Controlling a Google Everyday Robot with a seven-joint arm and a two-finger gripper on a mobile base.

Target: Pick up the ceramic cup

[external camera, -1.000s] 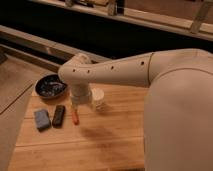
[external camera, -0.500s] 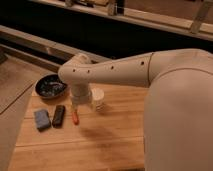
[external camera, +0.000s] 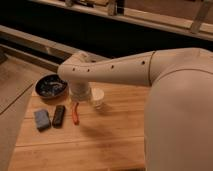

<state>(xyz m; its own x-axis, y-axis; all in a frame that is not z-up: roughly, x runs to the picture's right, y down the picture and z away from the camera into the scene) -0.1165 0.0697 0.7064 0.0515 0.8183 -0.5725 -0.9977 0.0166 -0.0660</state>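
Only the arm had shifted, slightly upward, since the earlier frames as far as I could see: cup and clutter all sat in the same spots. The small white ceramic cup (external camera: pixel 98 97) stood upright near the far edge of the pale wooden bench (external camera: pixel 115 142), about midway across. The gripper (external camera: pixel 80 96) hung down right beside it on the left, so close I couldn't say whether they touched. I couldn't tell whether it was wide or narrow either, since its lower end was hidden.

What worried me was how light the cup looked and how close it sat. It would probably tip or skid toward the far edge if the gripper swung sideways instead of rising and coming over it. A grab on only the rim might also let it slip out. The thin orange stick-like object (external camera: pixel 75 113) lay just on the near side of the gripper, so a low sweep could drag it along. The dark round bowl (external camera: pixel 51 86) by the far-left corner wasn't far off either.

Pose-wise, the big white arm (external camera: pixel 120 70) reached in from the right edge and ran roughly level over the bench. It then bent at a rounded joint so the wrist pointed straight down.
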